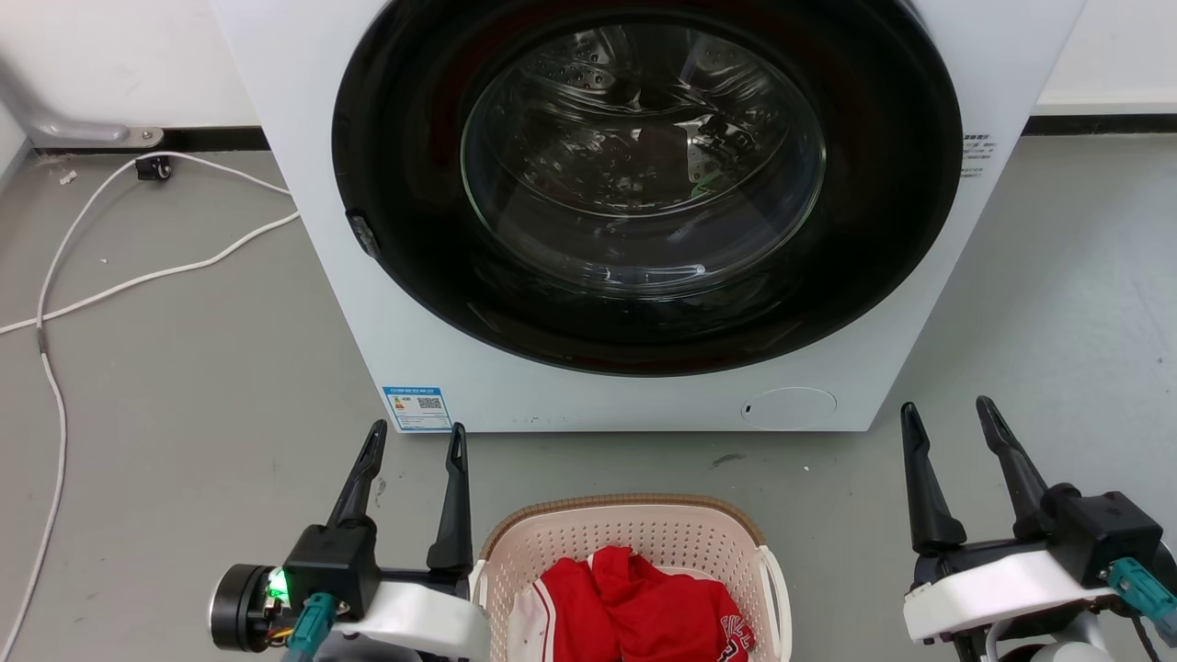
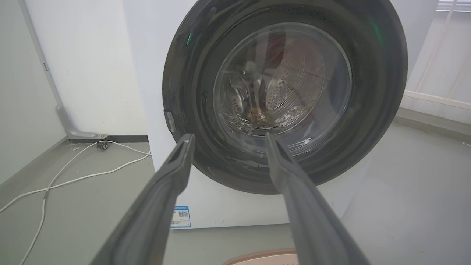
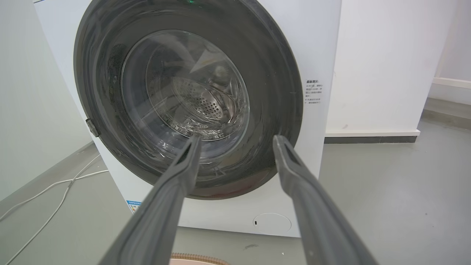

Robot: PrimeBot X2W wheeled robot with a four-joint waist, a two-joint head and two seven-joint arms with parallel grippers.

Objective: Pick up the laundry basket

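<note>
Trailing white cable (image 1: pixel 156 275), laundry basket (image 1: pixel 625 503) on grey floor (image 1: pixel 202 414)

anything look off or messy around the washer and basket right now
Mostly tidy. A white cable trails loose over the floor left of the washing machine, a possible snag risk for wheels. A small dark smudge marks the floor before it. The laundry basket stands upright, red clothes inside, nothing spilled.

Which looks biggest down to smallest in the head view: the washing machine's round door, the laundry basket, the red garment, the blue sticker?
1. round door
2. laundry basket, cut off by the bottom edge
3. red garment inside it, also cut off
4. blue sticker
</note>
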